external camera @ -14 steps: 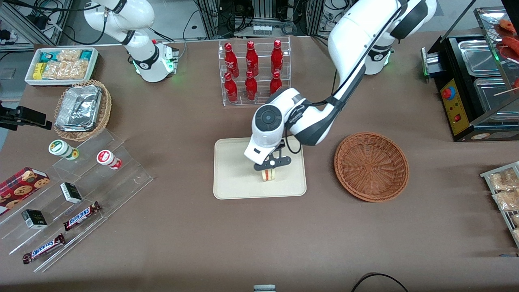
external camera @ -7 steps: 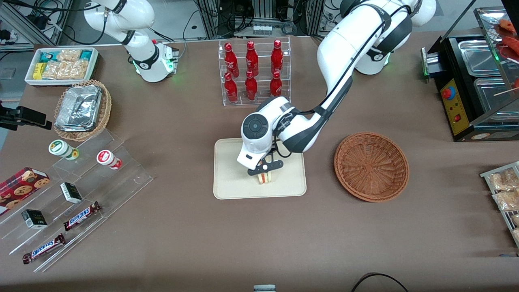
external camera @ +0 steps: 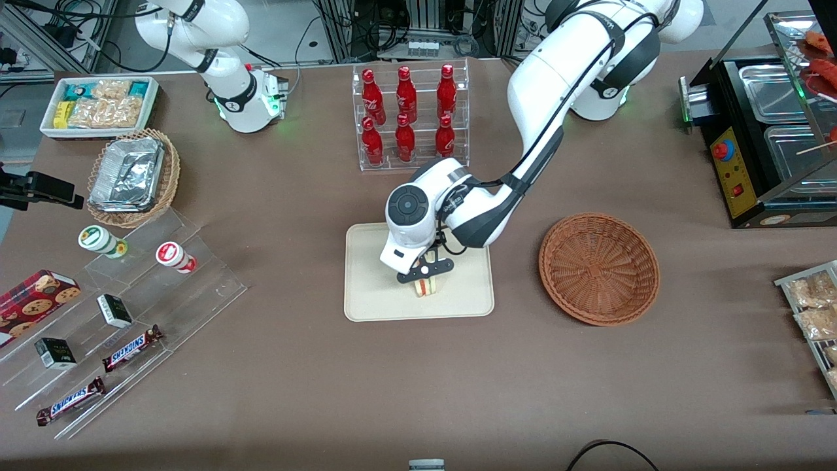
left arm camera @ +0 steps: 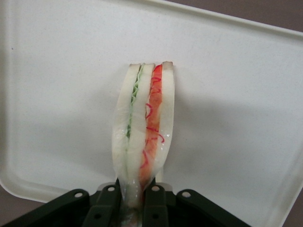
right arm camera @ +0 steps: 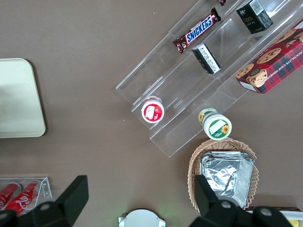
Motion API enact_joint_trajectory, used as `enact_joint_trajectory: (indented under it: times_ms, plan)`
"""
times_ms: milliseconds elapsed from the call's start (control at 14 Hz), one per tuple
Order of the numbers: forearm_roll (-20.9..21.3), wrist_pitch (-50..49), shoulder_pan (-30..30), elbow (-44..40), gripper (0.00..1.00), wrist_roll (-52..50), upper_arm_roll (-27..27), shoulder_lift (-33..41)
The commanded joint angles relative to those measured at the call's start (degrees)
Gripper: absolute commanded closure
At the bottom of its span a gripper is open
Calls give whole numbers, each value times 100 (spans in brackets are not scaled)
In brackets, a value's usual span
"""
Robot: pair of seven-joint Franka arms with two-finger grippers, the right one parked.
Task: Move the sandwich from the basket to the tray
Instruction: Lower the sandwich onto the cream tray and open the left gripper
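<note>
Hand (external camera: 426,286) grips sandwich (left arm camera: 143,132) (upright) – over tray (external camera: 373,301)

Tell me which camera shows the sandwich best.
The left wrist view: the sandwich is in the middle of it, green and red layers plain, pinched by the gripper above the tray. The front view shows only a sliver under the gripper. The right wrist view misses it.

One sandwich (external camera: 427,288), one tray (external camera: 373,301), two wicker baskets (external camera: 598,268), seemingly six red bottles (external camera: 405,114).

Sandwich (left arm camera: 144,137) pinched edge-up in the gripper (external camera: 426,277) over the cream tray (external camera: 373,304); woven basket (external camera: 598,268) beside the tray.
</note>
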State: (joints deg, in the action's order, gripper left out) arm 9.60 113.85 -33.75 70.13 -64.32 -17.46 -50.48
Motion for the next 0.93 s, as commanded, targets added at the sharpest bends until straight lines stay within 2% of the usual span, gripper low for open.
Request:
enact_joint_trajectory:
  times_ms: [0, 286, 857]
  plan:
    - [112, 6, -122, -175, 0, -133, 67, -85]
    - [121, -90, -114, -210, 0, -72, 67, 38]
    - [60, -969, 158, -228, 0, -10, 67, 1075]
